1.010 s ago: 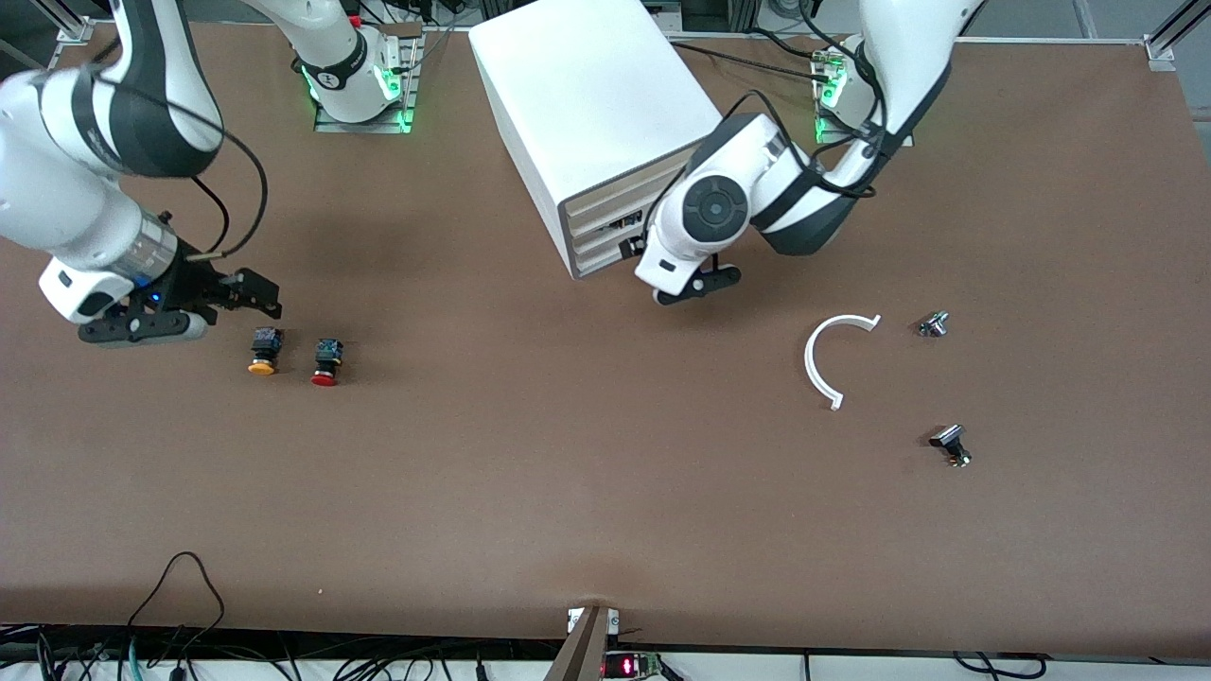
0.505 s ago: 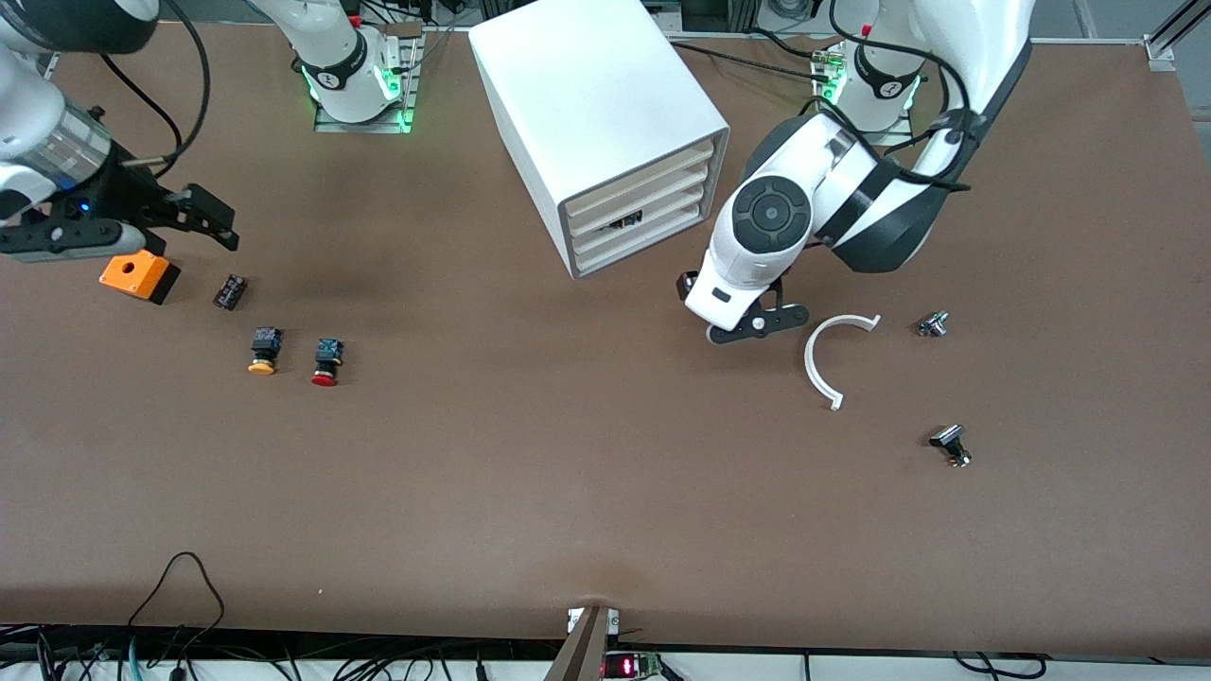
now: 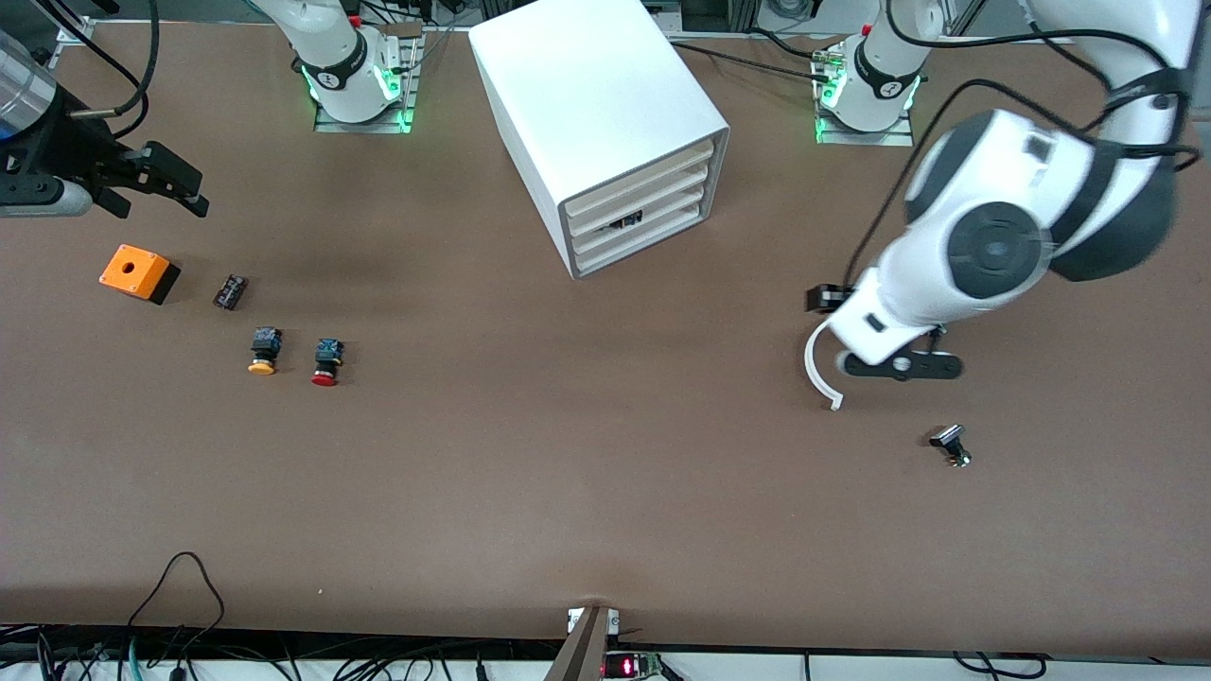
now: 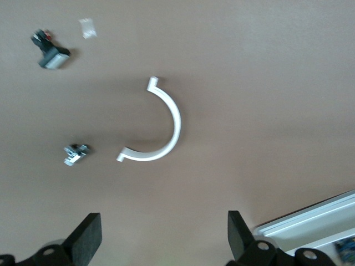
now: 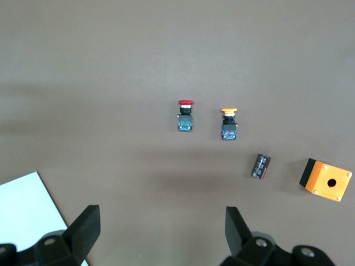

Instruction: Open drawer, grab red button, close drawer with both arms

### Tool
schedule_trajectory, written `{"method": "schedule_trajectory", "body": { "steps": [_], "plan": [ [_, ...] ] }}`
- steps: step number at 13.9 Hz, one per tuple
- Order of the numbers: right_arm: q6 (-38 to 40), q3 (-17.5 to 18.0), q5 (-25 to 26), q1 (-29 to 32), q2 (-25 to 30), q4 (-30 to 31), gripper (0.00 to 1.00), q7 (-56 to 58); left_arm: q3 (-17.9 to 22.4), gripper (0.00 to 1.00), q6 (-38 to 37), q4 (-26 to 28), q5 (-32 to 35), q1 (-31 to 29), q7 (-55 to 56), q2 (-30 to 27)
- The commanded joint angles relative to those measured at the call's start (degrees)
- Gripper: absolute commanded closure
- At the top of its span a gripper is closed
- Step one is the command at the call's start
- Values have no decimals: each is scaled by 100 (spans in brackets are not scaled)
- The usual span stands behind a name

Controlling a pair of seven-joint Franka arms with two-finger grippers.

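Observation:
The white four-drawer cabinet [image 3: 596, 113] stands between the arm bases. Its cream drawer fronts [image 3: 643, 210] all sit flush and shut. The red-capped button [image 3: 325, 363] lies on the table toward the right arm's end, beside a yellow-capped one [image 3: 264, 352]. It also shows in the right wrist view [image 5: 186, 116]. My right gripper [image 3: 156, 189] is open and empty, up over the table's edge at the right arm's end [image 5: 161, 233]. My left gripper [image 3: 894, 365] is open and empty [image 4: 163, 241], over a white arc [image 3: 816, 374].
An orange box with a hole [image 3: 138, 272] and a small dark part [image 3: 230, 291] lie near the buttons. The white arc [image 4: 161, 127] and two small metal parts [image 4: 75, 155] [image 3: 951, 445] lie toward the left arm's end. The cabinet's corner shows in the left wrist view [image 4: 310, 227].
My left gripper has swung away from the cabinet's front toward the left arm's end, over the arc. My right gripper has drawn back from the buttons, uncovering the orange box.

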State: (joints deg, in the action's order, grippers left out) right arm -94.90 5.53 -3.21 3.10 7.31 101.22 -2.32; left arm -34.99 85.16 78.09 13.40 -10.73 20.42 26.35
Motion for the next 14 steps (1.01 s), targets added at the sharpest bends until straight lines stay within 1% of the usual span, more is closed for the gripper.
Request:
{"method": "schedule_trajectory", "body": {
  "steps": [1, 2, 4, 5, 6, 7, 8, 10, 11, 12, 14],
  "plan": [
    [209, 159, 119, 130, -37, -225, 0, -67, 482, 0, -131, 31, -100, -53, -696, -488],
    [235, 168, 224, 121, -46, -322, 0, -49, 963, 0, -114, 74, -284, 104, -950, -742],
    [489, 177, 295, 112, -46, -454, 0, -84, 1790, 0, -114, 162, -889, 351, -1564, -1156],
    [499, 177, 304, 112, -46, -472, 0, -84, 2203, 0, -79, 311, -1092, 526, -1802, -1375],
    [507, 168, 304, 121, -46, -472, 0, -76, 2660, 0, 95, 451, -1216, 832, -1944, -1630],
    [507, 168, 304, 112, -46, -481, 0, -75, 2995, 0, 445, 627, -1304, 1027, -1954, -1894],
    [507, 159, 304, 68, -46, -481, 0, -84, 3207, 0, 675, 872, -1375, 1142, -1963, -2114],
    [499, 89, 312, -81, -55, -481, 0, -102, 3428, 0, 1158, 1504, -1463, 1309, -1989, -2440],
    [499, 97, 313, -81, -63, -481, 0, -102, 3586, 0, 1404, 1707, -1454, 1510, -2007, -2537],
    [499, 89, 321, -81, -63, -472, 0, -102, 3709, 0, 1433, 1736, -1411, 1738, -1981, -2625],
    [507, 98, 348, -73, -63, -472, 0, -102, 3798, 0, 1302, 1753, -1384, 1750, -1980, -2661]
  ]
}}
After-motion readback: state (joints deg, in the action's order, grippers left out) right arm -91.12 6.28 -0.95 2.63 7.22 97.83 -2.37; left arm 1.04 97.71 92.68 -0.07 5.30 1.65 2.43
